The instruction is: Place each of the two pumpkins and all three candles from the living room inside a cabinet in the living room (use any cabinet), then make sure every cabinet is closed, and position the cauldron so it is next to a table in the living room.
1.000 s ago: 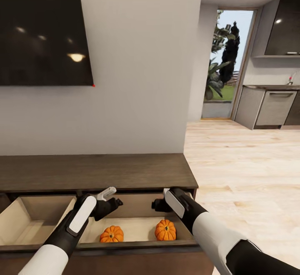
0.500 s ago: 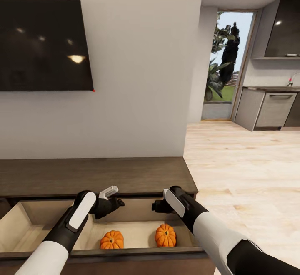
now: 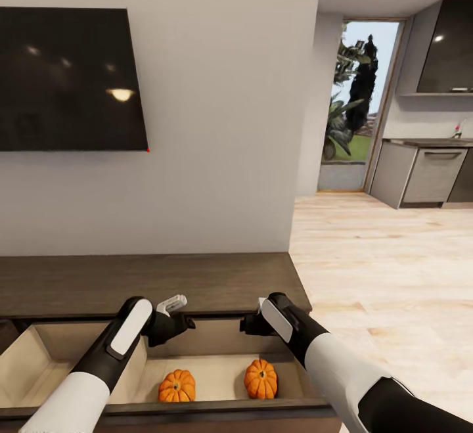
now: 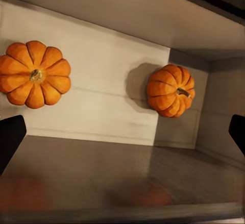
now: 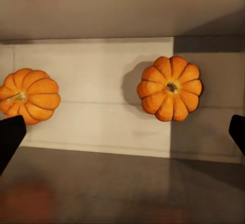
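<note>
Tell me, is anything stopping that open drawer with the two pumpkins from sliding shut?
Possibly the arms. Both pumpkins sit low inside the drawer, but the left pincer and right pincer hang over its opening, close under the cabinet top. Nothing else visibly blocks it.

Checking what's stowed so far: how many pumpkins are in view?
2. Both sit in the open right drawer of the cabinet: the left pumpkin below the left claw, the right pumpkin below the right claw.
</note>
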Robot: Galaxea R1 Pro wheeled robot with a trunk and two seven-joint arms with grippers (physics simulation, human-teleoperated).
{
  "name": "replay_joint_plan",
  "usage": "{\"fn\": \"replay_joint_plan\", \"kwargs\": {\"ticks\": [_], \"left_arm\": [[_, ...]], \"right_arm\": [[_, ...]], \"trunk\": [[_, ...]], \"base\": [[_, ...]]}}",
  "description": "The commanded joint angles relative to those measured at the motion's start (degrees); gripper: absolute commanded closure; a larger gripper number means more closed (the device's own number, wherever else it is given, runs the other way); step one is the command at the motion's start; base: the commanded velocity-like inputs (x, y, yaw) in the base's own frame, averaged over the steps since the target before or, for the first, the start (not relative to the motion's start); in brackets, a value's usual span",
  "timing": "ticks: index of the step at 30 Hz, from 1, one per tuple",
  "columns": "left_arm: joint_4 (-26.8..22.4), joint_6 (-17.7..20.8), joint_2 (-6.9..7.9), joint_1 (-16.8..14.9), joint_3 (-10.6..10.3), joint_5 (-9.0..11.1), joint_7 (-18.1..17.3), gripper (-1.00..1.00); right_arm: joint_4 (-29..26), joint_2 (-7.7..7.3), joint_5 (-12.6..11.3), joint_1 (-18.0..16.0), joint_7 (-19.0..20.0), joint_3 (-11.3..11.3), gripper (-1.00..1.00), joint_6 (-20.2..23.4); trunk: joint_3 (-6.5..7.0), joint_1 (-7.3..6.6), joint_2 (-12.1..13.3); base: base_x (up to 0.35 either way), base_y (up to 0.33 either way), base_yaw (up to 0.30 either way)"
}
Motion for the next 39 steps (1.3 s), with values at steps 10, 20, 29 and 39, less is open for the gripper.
{"fn": "replay_joint_plan", "kwargs": {"ticks": [10, 20, 29, 39], "left_arm": [[1.4, 0.2, 0.06, -0.1, -0.2, 0.8, 0.6, -1.0], [1.4, 0.2, -0.02, -0.1, -0.2, 1.2, 0.6, -1.0], [1.4, 0.2, -0.06, -0.1, -0.3, 1.2, 0.6, -1.0], [1.4, 0.2, -0.28, -0.1, -0.4, 1.1, 0.6, -1.0]], "right_arm": [[-0.8, -0.05, -0.6, -0.1, 0.8, 0.4, -1.0, 3.8], [-1.1, -0.04, -0.9, -0.1, 0.9, 0.3, -1.0, 4.0], [-1.1, -0.06, -0.9, -0.1, 1.0, 0.2, -1.0, 3.6], [-1.1, -0.1, -0.9, -0.1, 1.3, 0.2, -1.0, 3.4]], "trunk": [[1.74, -2.21, 4.0], [3.53, -4.41, 8.0], [5.15, -6.39, 11.6], [6.94, -8.58, 15.6]], "base": [[-0.009, 0.0, 0.0], [-0.093, 0.0, 0.0], [-0.07, 0.0, 0.0], [-0.063, 0.0, 0.0]]}}
